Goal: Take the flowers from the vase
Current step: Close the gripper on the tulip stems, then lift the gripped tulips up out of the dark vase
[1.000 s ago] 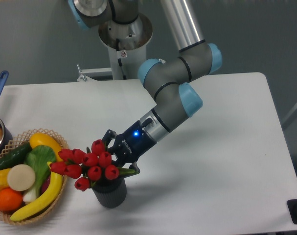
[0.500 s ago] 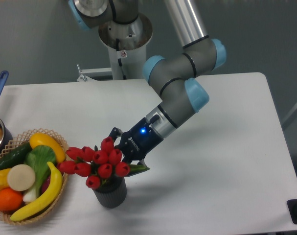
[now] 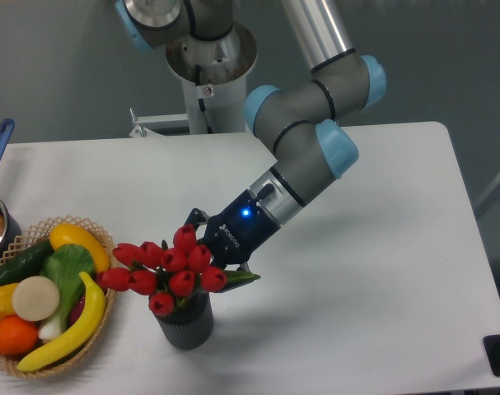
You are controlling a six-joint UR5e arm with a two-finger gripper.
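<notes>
Lifted slightly up and right over the past second, the flowers (image 3: 169, 267) remain partly inside the vase (image 3: 185, 325), beside a wicker basket (image 3: 91, 333). The gripper (image 3: 210, 253) stays clamped on the bunch; its white lettering reads ROBOTIQ.

The arm (image 3: 315, 107) is silver-grey tubing with light-blue joint caps, its black wrist showing a blue light.
</notes>
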